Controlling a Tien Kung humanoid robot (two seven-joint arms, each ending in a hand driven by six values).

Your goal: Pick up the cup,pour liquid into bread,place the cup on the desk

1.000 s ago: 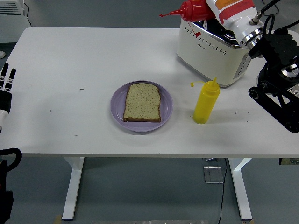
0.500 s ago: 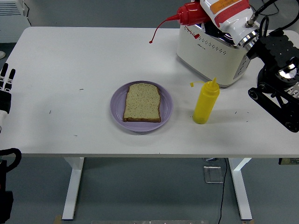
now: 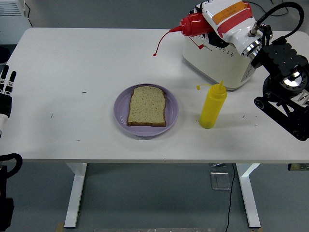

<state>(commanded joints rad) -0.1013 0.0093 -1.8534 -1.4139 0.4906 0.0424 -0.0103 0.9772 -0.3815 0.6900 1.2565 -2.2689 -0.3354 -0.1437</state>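
Since the earlier frames, the right robot hand (image 3: 227,18) has swung the red bottle (image 3: 195,24) leftward and tipped its nozzle lower, and the red strand hanging from the tip has grown longer.

In the head view, our only view, the right robot hand is clamped around the red bottle, though only parts of its black fingers show. The bottle lies nearly level, its long axis running left to right with the nozzle pointing left and a little down. A thin red stream (image 3: 160,42) curls from the tip toward bare counter (image 3: 72,63), not toward the bread.

The bread (image 3: 147,106) sits on a purple plate (image 3: 171,116), below and to the left of the robot hand, well apart from the nozzle. We judge the bottle must travel nearer and further left before the stream lands on the slice. The yellow bottle (image 3: 213,105) stands upright directly below the robot hand, beside the toaster (image 3: 222,60).

The left robot hand (image 3: 6,92) rests at the left edge, fingers straight, holding nothing, far from the bread.
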